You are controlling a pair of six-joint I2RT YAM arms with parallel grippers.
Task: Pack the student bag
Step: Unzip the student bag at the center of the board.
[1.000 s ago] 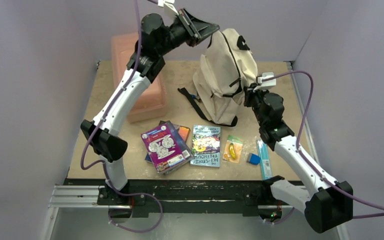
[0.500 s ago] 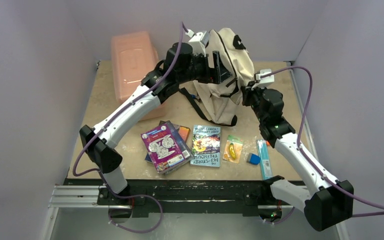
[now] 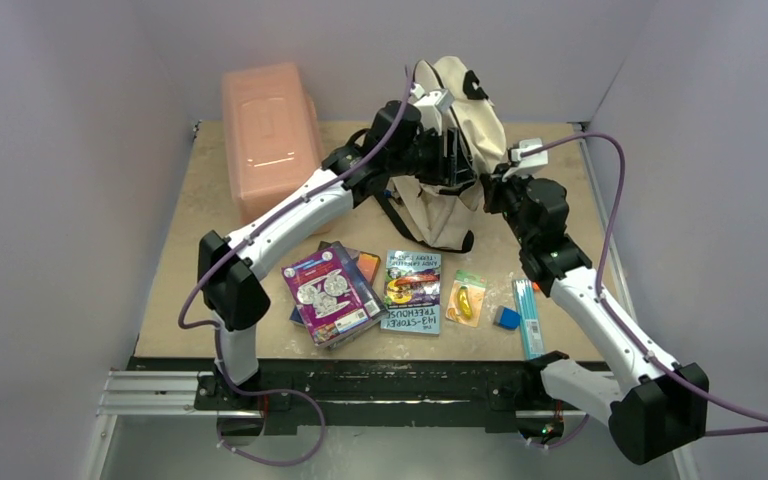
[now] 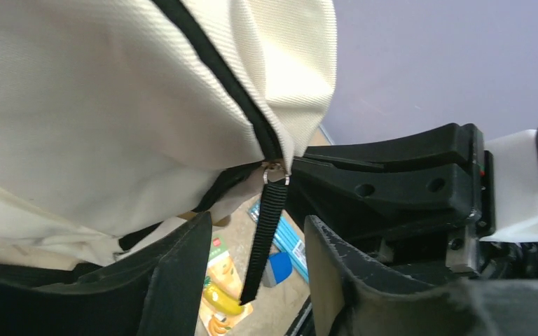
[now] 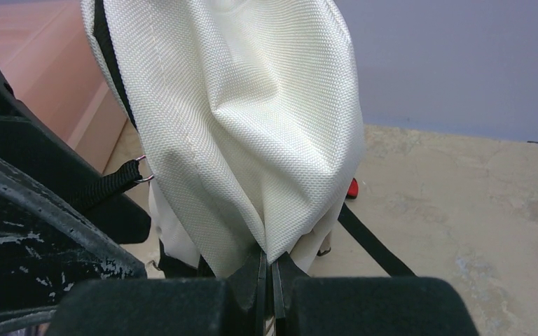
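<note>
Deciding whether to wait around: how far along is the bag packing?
Early. Done: nothing visibly packed. In hand: the right gripper pinches fabric of the student bag, and the left gripper stands open around the zipper pull. Left: opening it and loading the books, banana card, eraser and blue pack lying on the table.

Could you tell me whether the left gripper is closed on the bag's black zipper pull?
No, the left gripper stands open, with the zipper pull hanging loose between its fingers.
</note>
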